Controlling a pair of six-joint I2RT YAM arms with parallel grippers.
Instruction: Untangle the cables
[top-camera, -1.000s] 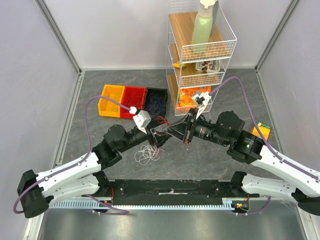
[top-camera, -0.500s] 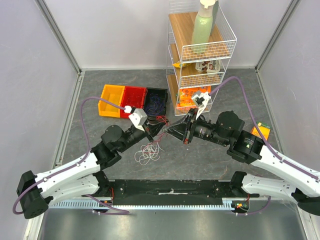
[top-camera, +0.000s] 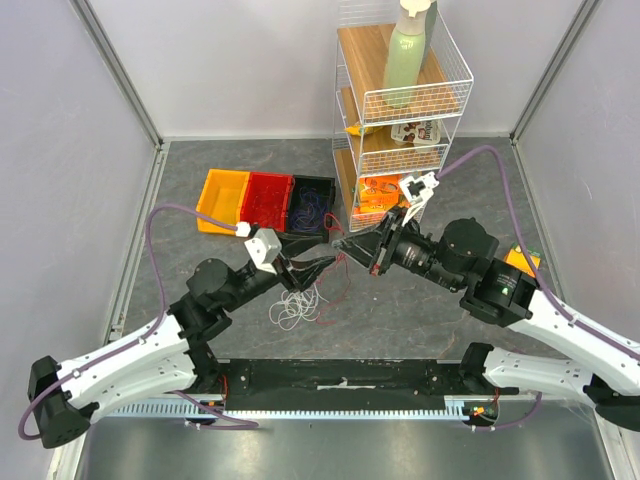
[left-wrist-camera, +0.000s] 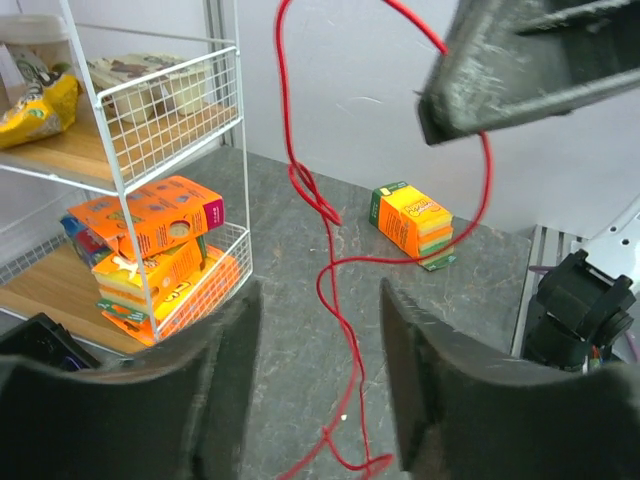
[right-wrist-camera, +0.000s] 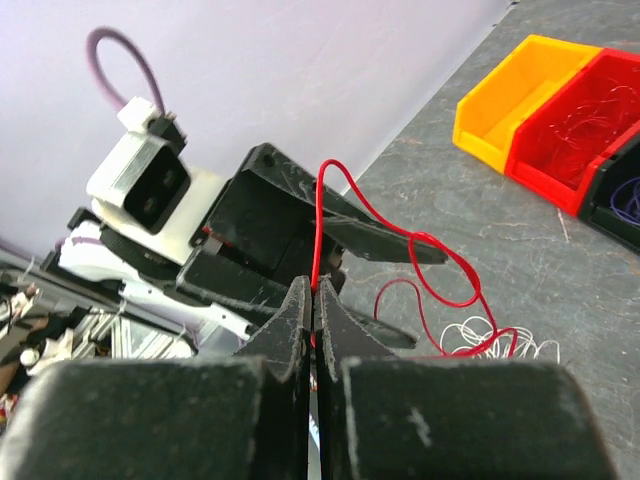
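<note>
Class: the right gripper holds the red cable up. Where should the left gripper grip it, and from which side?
Probably take the single hanging strand of the red cable below its kink, straight ahead of the left gripper: it hangs between the open fingers, above the white cables, while the right gripper pinches its top.

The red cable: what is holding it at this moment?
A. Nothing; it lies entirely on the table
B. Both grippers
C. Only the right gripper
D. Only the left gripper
C: in the right wrist view the right gripper has its fingers closed on the red cable, while in the left wrist view the left gripper is open, with the cable hanging free between its fingers.
</note>
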